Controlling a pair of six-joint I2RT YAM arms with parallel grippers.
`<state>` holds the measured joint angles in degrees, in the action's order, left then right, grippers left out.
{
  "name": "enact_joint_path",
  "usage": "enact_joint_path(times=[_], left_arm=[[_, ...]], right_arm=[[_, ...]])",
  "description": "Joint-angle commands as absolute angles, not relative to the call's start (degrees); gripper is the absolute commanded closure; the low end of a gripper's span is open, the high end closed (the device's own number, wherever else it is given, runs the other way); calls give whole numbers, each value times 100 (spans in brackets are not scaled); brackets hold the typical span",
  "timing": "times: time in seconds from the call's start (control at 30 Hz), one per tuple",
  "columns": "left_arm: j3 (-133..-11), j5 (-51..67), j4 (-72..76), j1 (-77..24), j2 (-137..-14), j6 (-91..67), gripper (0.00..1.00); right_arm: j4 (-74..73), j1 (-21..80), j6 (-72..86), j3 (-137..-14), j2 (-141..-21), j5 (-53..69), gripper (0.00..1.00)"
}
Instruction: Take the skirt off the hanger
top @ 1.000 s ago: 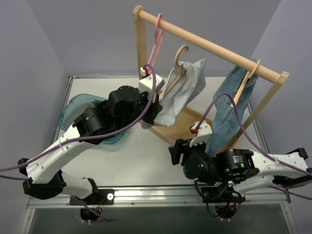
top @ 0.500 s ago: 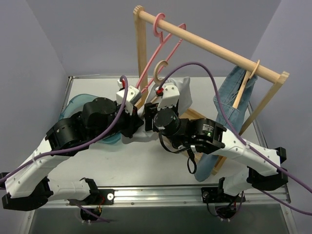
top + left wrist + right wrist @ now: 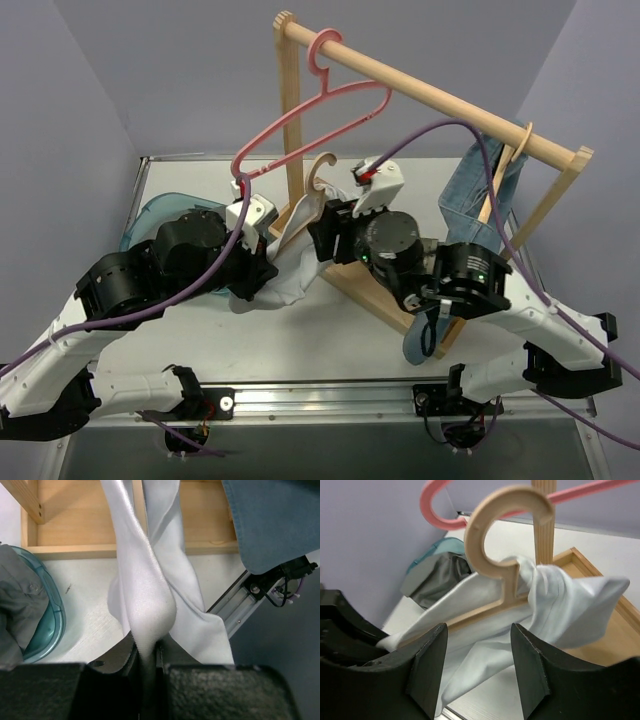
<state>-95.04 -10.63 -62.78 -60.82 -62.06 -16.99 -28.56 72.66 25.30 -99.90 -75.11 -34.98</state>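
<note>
Left wrist view: the left gripper (image 3: 147, 647) has its jaws clamped on a bunched fold of the skirt (image 3: 145, 595). The cloth runs taut from them toward 12 o'clock, over the rack base (image 3: 90, 515).
Skirt: white, thin and satiny. It is draped over the wood hanger (image 3: 507, 580), whose hook is off the rod and free in the air.
Right gripper (image 3: 479, 640): jaws spread wide with nothing between them. The hanger is just ahead at 12 o'clock and the pink hanger (image 3: 426, 502) sits behind it at 11 o'clock.
Handling: I judge the skirt light, limp and slippery, so it should slide and stretch rather than lift as one piece. A gathered fold like the one the left jaws have should hold better than a single layer. The hanger is stiff, and the neck under its hook looks like the best place to steady it.
Edges, top view: the rack post (image 3: 290, 110) is right behind the hanger and the base lip lies below it. The denim (image 3: 470, 190) is at 3 o'clock. The bin (image 3: 150, 215) with grey cloth (image 3: 12, 595) is at 9 o'clock.
Open room: the bare table (image 3: 320, 340) toward 6 o'clock, between the arms, looks like the best way to draw the skirt off.
Risk: the cloth may catch on a hanger end, or the hanger may drag along with it.
</note>
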Motion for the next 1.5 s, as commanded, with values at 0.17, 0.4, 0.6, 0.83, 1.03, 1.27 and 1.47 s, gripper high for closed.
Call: enact_joint_path(times=[0.17, 0.4, 0.6, 0.83, 1.03, 1.27, 1.47], left_arm=[[-9580, -334, -5950, -6100, -5916, -1687, 98], [-9527, -132, -5880, -6100, -5783, -1740, 98], [-9501, 219, -5748, -6100, -5757, -1749, 98], [-9422, 483, -5616, -6100, -5625, -1732, 98], [-9413, 457, -5599, -6100, -5555, -1740, 98], [-9404, 641, -5449, -6100, -5528, -1767, 98], [-9343, 502, -5528, -6100, -5423, -1731, 62]], right_arm=[[-2452, 7040, 2136, -10081, -7462, -2892, 53], [-2391, 6900, 2197, -10011, -7453, -2768, 55], [-2320, 6715, 2224, -9774, -7277, -2672, 56], [-2241, 6522, 2206, -9624, -7260, -2496, 57], [-2163, 6451, 2250, -9378, -7181, -2444, 58], [-2092, 6416, 2312, -9220, -7198, -2338, 78], [-2109, 6407, 2434, -9211, -6927, -2873, 100]])
